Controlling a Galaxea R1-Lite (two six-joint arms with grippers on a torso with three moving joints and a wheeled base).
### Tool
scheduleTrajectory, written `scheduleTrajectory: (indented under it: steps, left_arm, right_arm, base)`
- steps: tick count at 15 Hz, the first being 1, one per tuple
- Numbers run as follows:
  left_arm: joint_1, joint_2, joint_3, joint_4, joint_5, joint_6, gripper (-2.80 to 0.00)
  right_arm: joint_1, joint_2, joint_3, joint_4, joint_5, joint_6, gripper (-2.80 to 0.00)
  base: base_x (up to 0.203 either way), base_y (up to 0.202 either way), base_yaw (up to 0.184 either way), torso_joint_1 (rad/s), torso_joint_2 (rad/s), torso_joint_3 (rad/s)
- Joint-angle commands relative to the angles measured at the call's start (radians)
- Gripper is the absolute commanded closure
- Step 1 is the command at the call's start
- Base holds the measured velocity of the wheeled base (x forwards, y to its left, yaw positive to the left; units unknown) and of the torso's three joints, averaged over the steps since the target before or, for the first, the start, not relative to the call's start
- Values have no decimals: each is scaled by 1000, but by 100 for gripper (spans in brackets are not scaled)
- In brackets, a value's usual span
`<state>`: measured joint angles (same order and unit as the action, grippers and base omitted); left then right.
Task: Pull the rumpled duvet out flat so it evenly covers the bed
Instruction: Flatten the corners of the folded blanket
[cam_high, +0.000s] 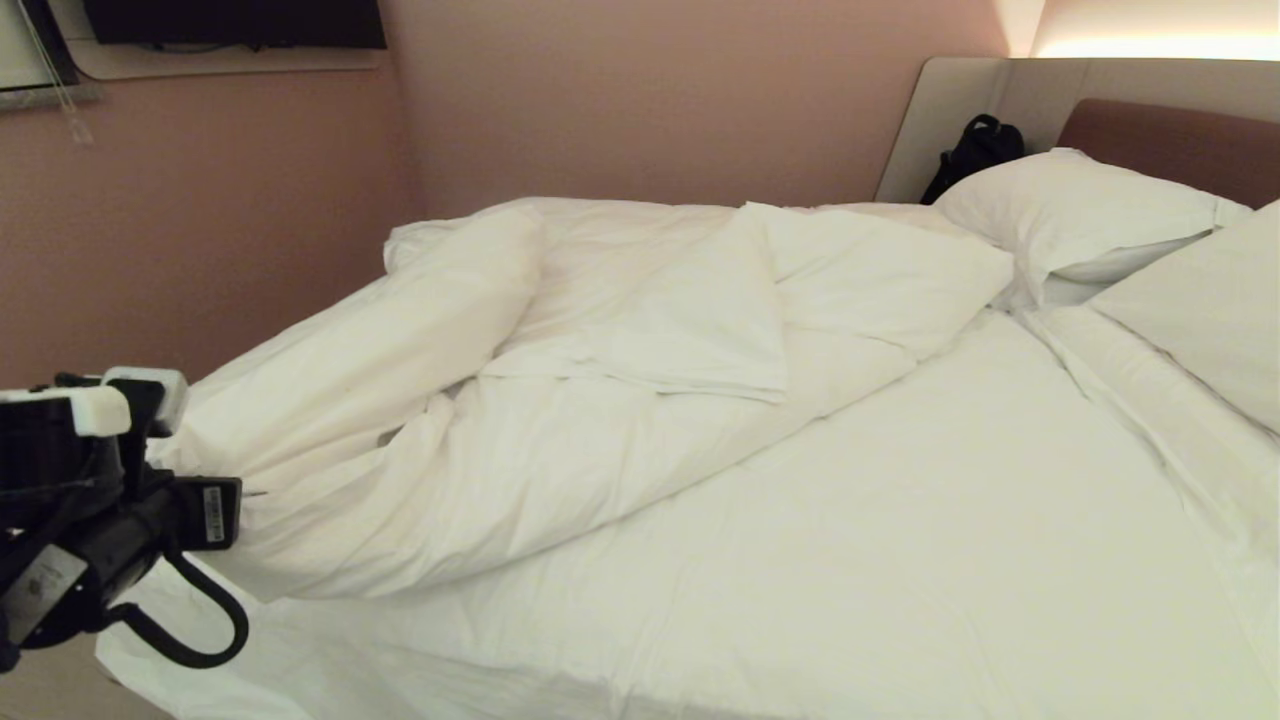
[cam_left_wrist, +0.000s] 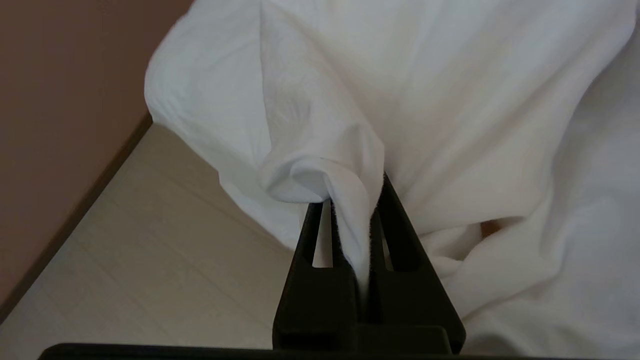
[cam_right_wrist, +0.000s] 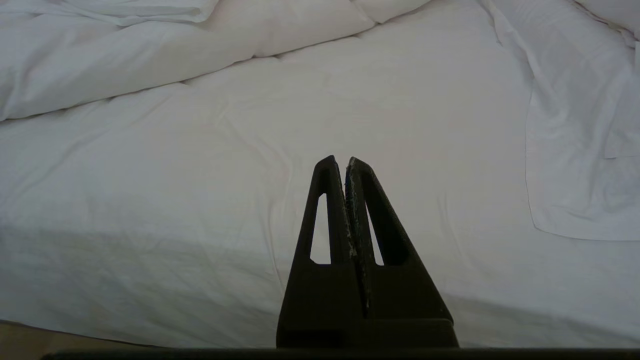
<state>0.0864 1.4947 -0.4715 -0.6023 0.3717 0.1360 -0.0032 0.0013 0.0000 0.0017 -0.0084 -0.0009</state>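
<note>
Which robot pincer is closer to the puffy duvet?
Left. The left pincer is pinching the duvet; the right pincer hangs shut above the bare sheet.

small label on left arm (cam_high: 214, 512), print unreadable

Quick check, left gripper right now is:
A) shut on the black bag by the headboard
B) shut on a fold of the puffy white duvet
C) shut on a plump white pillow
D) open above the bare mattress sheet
B: in the left wrist view the left gripper has its black fingers pinched on a fold of the puffy white duvet, at the bed's edge above the pale floor.
</note>
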Motion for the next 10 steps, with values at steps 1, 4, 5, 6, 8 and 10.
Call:
scheduleTrajectory:
  steps: [1, 4, 5, 6, 8, 10]
  left_arm:
    - [0, 16, 36, -2, 2, 1, 0]
    - [0, 29, 86, -4, -1, -6, 0]
    - [0, 38, 108, -6, -4, -11, 0]
    - [0, 46, 125, -8, -5, -16, 0]
    - [0, 62, 136, -14, -8, -21, 0]
    - [0, 72, 155, -16, -8, -36, 0]
  right_arm:
    - [0, 0, 0, 0, 1, 0, 0]
    - [0, 0, 0, 0, 1, 0, 0]
    - [0, 0, 0, 0, 1, -1, 0]
    - [0, 0, 0, 0, 1, -1, 0]
    - [0, 0, 0, 0, 1, -1, 0]
    - [0, 0, 0, 0, 1, -1, 0]
  base:
    - [0, 0, 0, 0, 0, 0]
    - [0, 0, 0, 0, 0, 0]
    - [0, 0, 0, 0, 0, 0]
    - [0, 0, 0, 0, 0, 0]
    - [0, 0, 0, 0, 0, 0]
    - [0, 0, 0, 0, 0, 0]
